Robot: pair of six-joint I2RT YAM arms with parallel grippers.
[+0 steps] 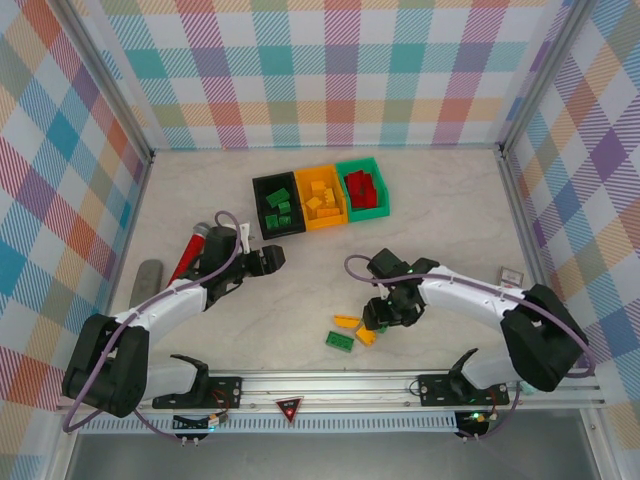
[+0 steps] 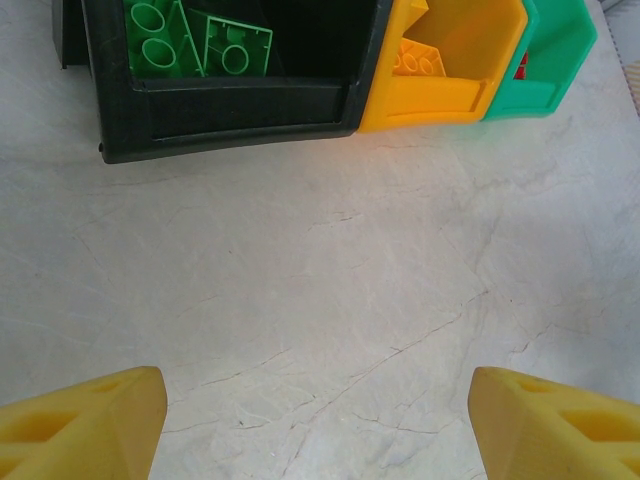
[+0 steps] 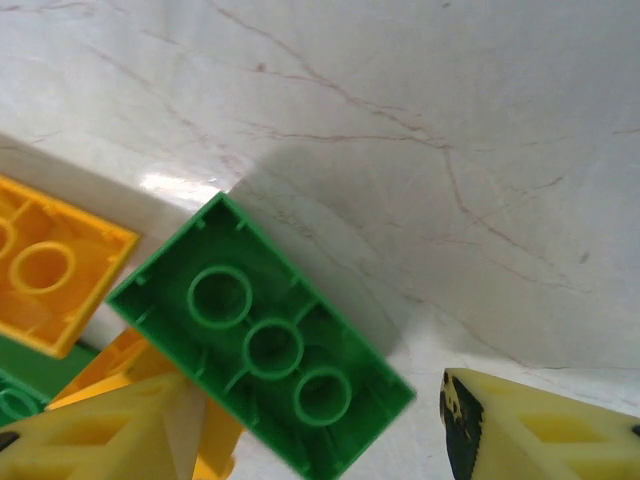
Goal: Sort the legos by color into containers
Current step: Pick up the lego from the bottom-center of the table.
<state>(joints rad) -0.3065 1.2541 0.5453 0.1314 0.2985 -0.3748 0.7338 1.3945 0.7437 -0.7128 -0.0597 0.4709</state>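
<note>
Your left gripper (image 2: pixel 315 435) stands wide, its two yellow fingertips (image 2: pixel 90 420) at the bottom corners with bare marbled tabletop (image 2: pixel 330 260) between them. Well ahead of it you see the row of bins: the black bin (image 2: pixel 240 110) holding green legos (image 2: pixel 190 45), the orange-yellow bin (image 2: pixel 440 95) with an orange lego (image 2: pixel 420 62) inside, and touching it the green bin (image 2: pixel 545 70).

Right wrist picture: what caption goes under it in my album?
Green plastic lego brick, hollow side up, over marbled table between yellow fingers of the right gripper.
</note>
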